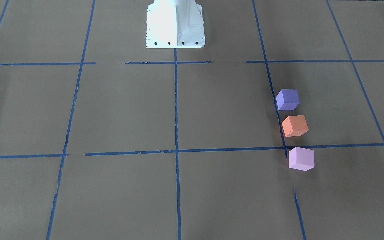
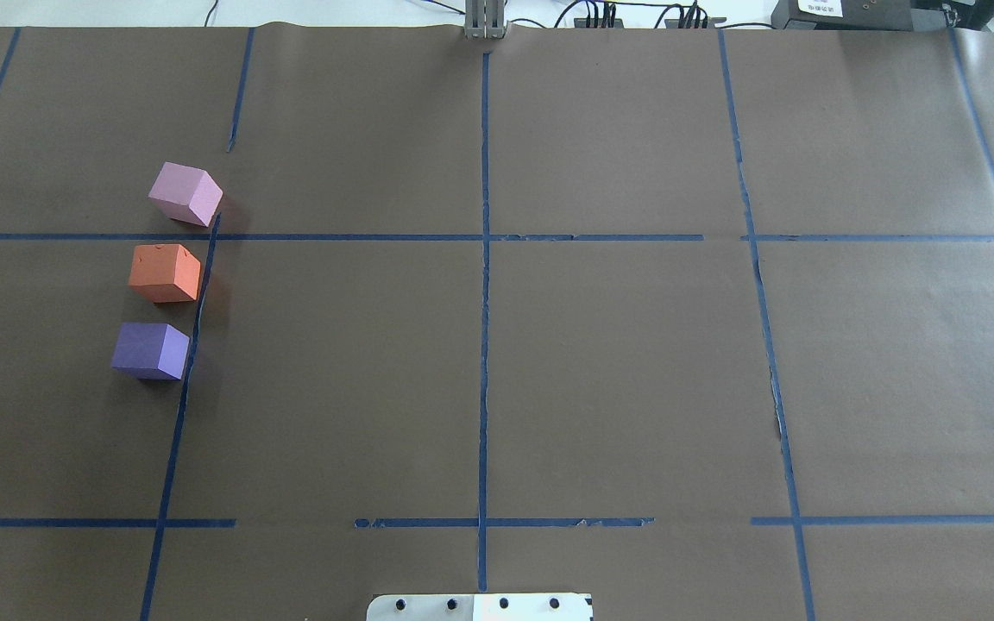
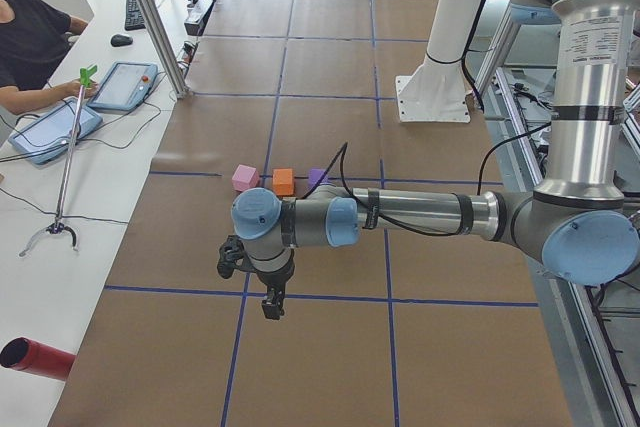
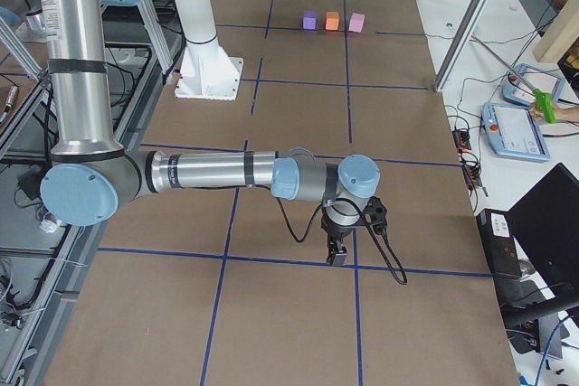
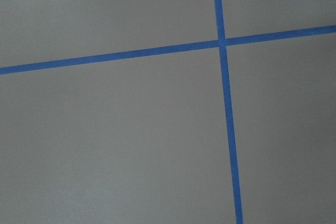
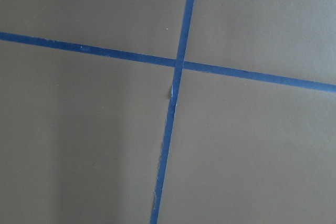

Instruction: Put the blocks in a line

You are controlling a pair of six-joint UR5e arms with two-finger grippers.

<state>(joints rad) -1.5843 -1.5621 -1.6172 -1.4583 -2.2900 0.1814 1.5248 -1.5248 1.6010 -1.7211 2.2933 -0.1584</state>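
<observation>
Three foam cubes stand in a row on the brown table, apart from each other. The purple block (image 2: 150, 350) is nearest the robot, the orange block (image 2: 165, 272) in the middle, the pink block (image 2: 185, 194) farthest. They also show in the front-facing view: purple (image 1: 287, 99), orange (image 1: 294, 126), pink (image 1: 301, 159). My left gripper (image 3: 272, 305) hangs over the table well away from the blocks; I cannot tell if it is open or shut. My right gripper (image 4: 337, 255) hangs at the far end of the table from the blocks; I cannot tell its state.
Blue tape lines (image 2: 484, 285) mark a grid on the brown paper. The white robot base (image 1: 174, 25) stands at the table's middle edge. An operator with tablets (image 3: 55, 127) sits beside the table. A red cylinder (image 3: 38, 359) lies on the side bench.
</observation>
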